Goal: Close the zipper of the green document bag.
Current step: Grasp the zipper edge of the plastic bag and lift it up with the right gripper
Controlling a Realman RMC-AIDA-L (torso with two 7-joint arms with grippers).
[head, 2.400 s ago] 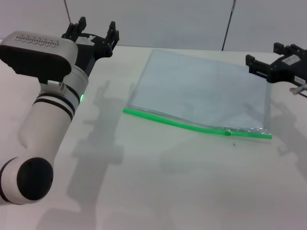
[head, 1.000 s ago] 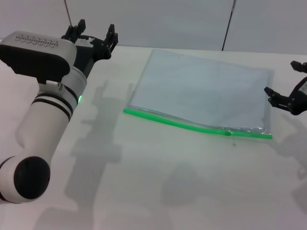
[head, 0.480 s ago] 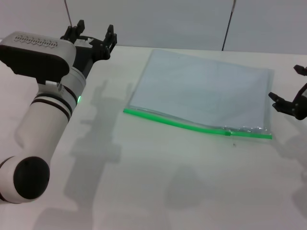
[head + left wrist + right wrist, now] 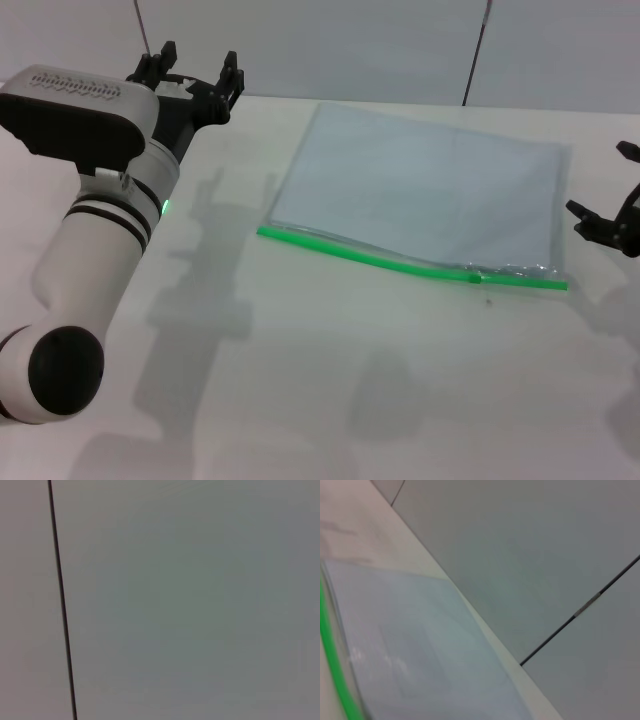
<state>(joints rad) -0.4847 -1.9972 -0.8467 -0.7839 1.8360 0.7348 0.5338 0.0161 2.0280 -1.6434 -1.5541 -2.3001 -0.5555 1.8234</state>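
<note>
Hovering spread beside the green document bag (image 4: 430, 190), the right claw (image 4: 607, 195); left claw (image 4: 195, 68) raised, spread.

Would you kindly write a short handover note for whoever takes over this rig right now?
Left gripper: open, raised at the table's far left, away from the bag.
Right gripper: open, empty, just off the bag's right edge.
Green document bag: flat on the table, zipper along its near edge, slider towards the right end.
Done: nothing gripped yet.
Left: hold the bag, take the slider, run it along the strip.
</note>
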